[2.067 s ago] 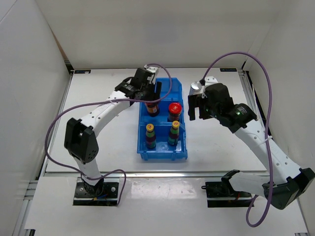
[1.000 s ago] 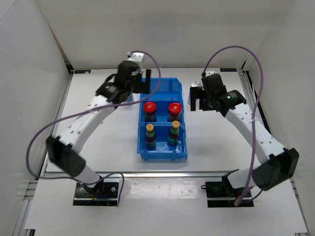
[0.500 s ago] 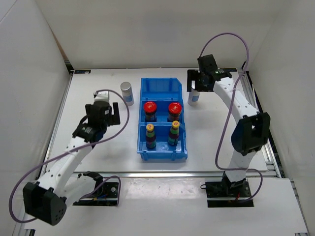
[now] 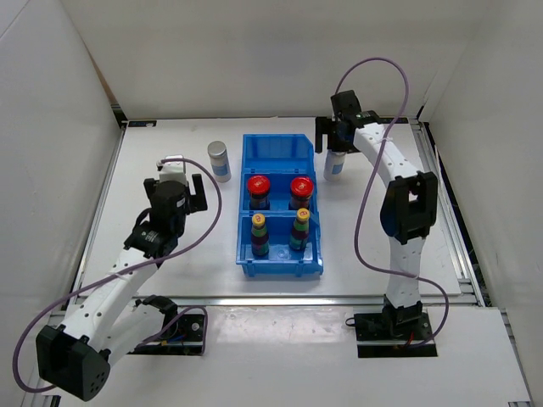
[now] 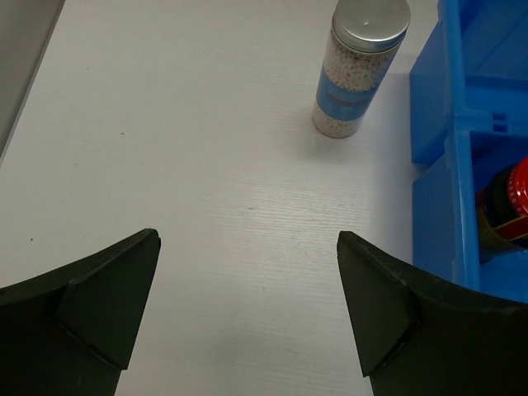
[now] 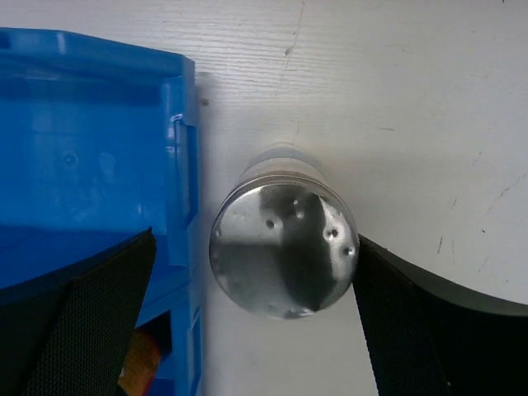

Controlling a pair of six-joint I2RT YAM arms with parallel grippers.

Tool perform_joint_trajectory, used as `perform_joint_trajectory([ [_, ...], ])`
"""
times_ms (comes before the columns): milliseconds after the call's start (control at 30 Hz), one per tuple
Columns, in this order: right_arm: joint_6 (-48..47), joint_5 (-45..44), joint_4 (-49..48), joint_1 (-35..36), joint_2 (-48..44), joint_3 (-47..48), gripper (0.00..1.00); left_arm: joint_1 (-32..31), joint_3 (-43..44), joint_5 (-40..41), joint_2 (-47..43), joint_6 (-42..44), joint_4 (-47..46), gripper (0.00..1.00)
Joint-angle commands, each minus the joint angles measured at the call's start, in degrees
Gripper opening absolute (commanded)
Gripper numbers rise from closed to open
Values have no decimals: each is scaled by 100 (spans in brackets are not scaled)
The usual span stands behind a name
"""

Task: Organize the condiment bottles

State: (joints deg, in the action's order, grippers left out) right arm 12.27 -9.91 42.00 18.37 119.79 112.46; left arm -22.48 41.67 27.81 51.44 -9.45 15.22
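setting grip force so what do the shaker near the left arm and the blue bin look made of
Shaker: clear glossy body, glass or hard plastic, since pale granules show through; its cap looks like brushed metal, with a dull silver sheen. Bin: probably moulded plastic, smooth, uniform blue, slightly glossy.

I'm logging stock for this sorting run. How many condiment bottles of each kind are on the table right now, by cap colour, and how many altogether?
Silver-capped bottles: 2
Red-lidded jars: 2
Yellow-capped bottles: 2
Total: 6
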Motion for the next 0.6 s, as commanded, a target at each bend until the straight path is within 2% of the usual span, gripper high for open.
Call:
perform_joint_trajectory([
  [0, -32, 77, -25, -70, 255, 241, 100, -20, -19, 93, -46, 66, -178, 99],
  [167, 21, -11, -25, -70, 457, 241, 99, -20, -19, 93, 15, 66, -230, 99],
  [300, 21, -124, -25, -123, 458, 241, 82, -20, -19, 93, 77, 66, -230, 99],
  [333, 21, -221, -25, -123, 388, 189, 80, -20, -19, 93, 77, 66, -230, 99],
  [367, 21, -283, -156, -123, 335, 101, 79, -20, -19, 93, 77, 66, -230, 99],
  [467, -40, -397, -472, -123, 63, -206, 65, -20, -19, 93, 77, 66, -230, 99],
  [500, -41, -397, -534, -123, -77, -268, 54, -20, -19, 93, 77, 66, -230, 99],
  [567, -41, -494, -588, -123, -201, -330, 44, -20, -19, 93, 77, 66, -230, 99],
])
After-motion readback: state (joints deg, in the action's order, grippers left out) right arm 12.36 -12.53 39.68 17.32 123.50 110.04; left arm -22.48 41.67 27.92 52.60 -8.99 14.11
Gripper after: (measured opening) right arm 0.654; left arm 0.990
